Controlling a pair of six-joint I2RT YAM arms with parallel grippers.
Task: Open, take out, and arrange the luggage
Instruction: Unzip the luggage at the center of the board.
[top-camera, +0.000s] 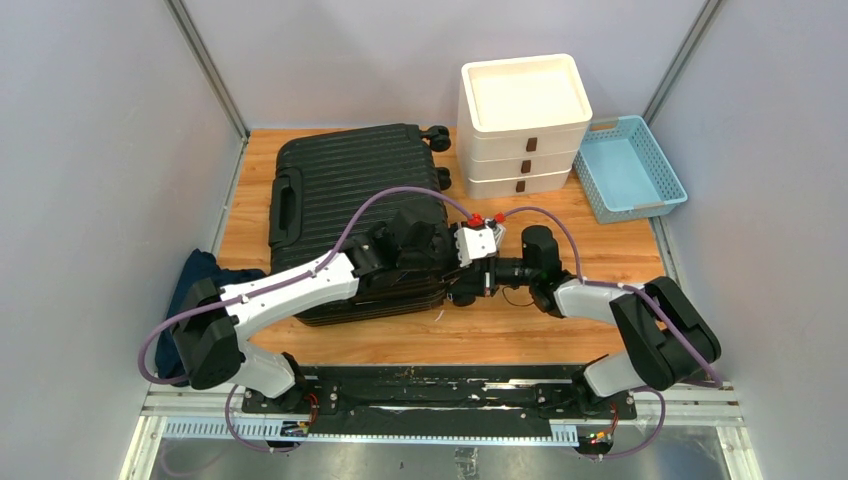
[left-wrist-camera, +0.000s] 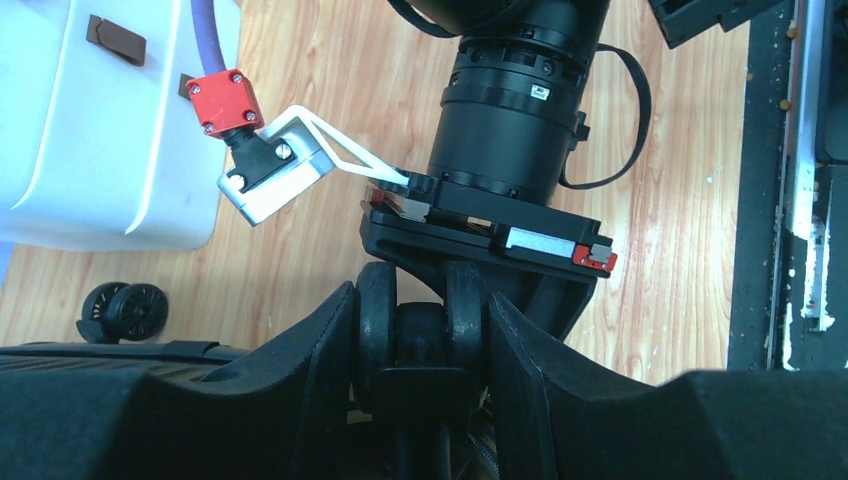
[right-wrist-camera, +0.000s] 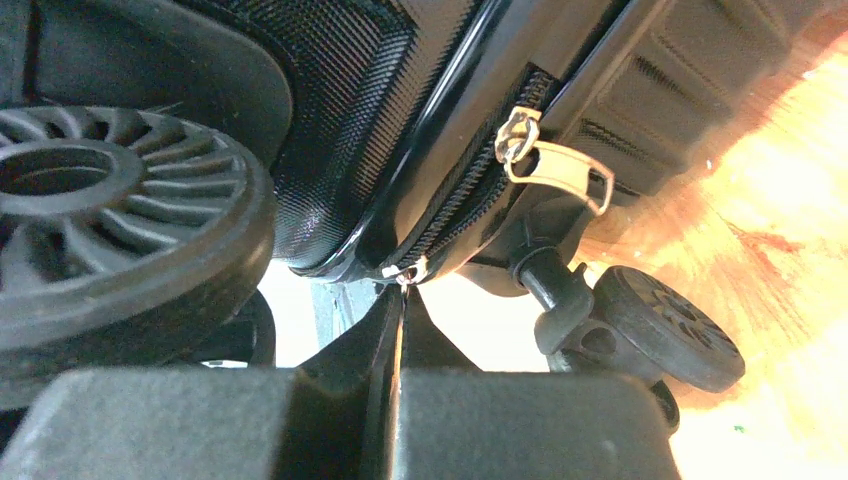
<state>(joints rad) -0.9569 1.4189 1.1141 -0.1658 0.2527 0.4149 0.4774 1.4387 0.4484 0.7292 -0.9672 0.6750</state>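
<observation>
The black ribbed luggage (top-camera: 350, 180) lies flat and closed on the wooden table, handle to the left, wheels to the right. My left gripper (top-camera: 452, 285) reaches across its near right corner. In the left wrist view, the left gripper (left-wrist-camera: 420, 340) is partly closed on a double wheel (left-wrist-camera: 420, 310), with one finger on each side. My right gripper (top-camera: 468, 272) meets the same corner from the right. In the right wrist view, the right gripper (right-wrist-camera: 402, 300) is shut on a small zipper pull (right-wrist-camera: 405, 272) at the end of the closed zipper. A second silver pull (right-wrist-camera: 550, 165) hangs free higher up.
A white stacked drawer unit (top-camera: 523, 125) stands at the back, beside a light-blue mesh basket (top-camera: 630, 165) at the back right. A dark blue cloth (top-camera: 205, 275) lies off the table's left edge. Grey walls close in both sides. Other suitcase wheels (right-wrist-camera: 665, 325) (left-wrist-camera: 125, 310) stick out nearby.
</observation>
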